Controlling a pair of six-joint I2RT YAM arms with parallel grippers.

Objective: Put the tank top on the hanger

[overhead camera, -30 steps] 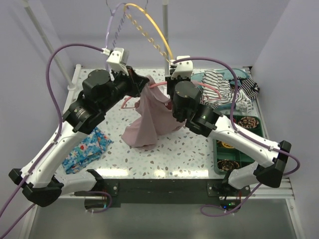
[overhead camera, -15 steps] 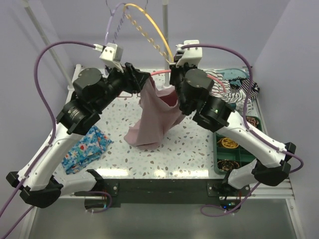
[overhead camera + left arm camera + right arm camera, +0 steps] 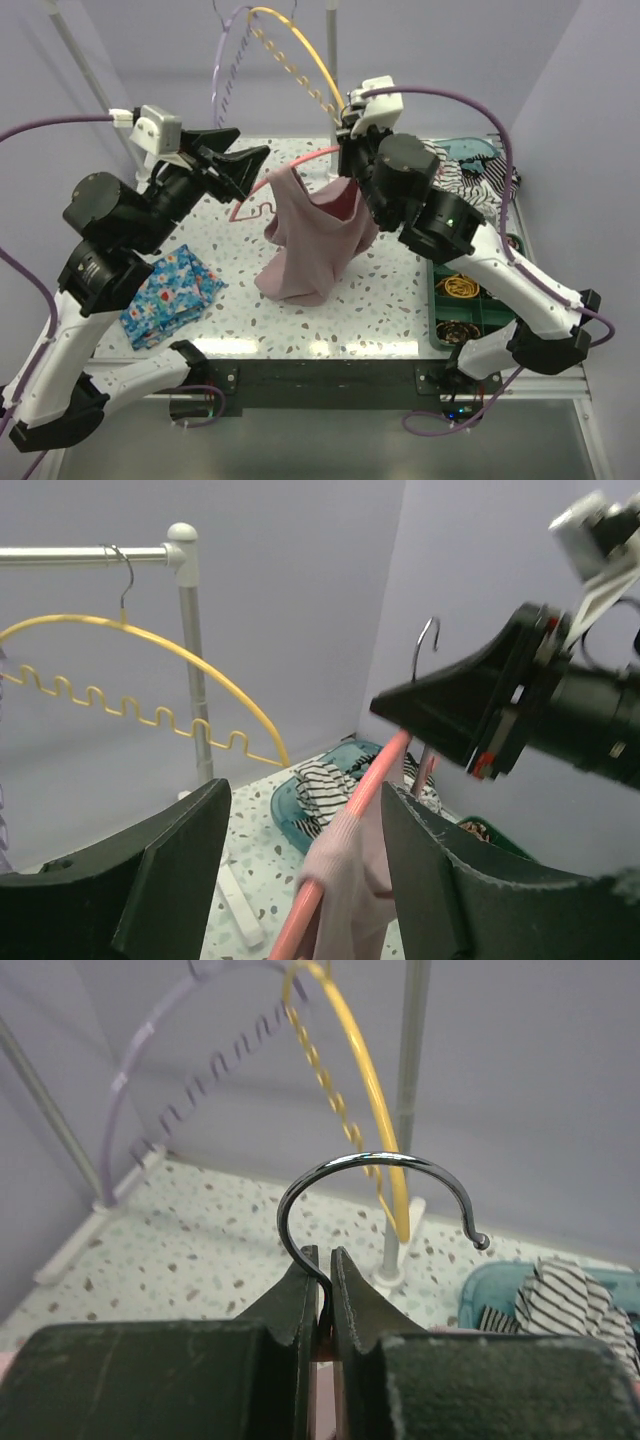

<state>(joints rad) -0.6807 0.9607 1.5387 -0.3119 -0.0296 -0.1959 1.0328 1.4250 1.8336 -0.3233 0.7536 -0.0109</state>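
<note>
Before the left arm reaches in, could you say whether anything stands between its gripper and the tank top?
Nothing visible does: the left gripper faces the tank top on the hanger across open air.

Tank top [image 3: 305, 245] is hanging from hanger [image 3: 312, 156] above the table [image 3: 380, 300]; a cloth [image 3: 170, 295] is lying left of it, a tray [image 3: 436, 322] sitting right.

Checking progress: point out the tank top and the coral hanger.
tank top [image 3: 310, 250], top view, front of its body.
hanger [image 3: 373, 1158], right wrist view, top of its metal hook.
</note>
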